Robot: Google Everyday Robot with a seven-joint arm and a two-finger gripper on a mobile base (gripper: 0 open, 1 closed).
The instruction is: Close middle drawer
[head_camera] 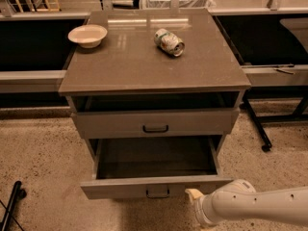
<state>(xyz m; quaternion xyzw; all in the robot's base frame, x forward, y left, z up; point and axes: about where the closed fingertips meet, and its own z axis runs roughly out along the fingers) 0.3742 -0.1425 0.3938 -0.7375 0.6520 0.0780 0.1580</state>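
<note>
The middle drawer of the grey wood-grain cabinet stands pulled out, and its deep grey box looks empty. Its small dark bar handle sits at the centre of the front panel. My gripper comes in from the lower right on a white arm. Its cream tip is at the drawer's front panel, just right of the handle. The top drawer above has its own dark handle and shows a dark gap under the cabinet top. The lowest drawer is hidden under the open one.
A white bowl and a can lying on its side rest on the cabinet top. Dark low shelving runs left and right behind the cabinet. A black wheeled leg stands at the right, and a black stand foot at the lower left on the speckled floor.
</note>
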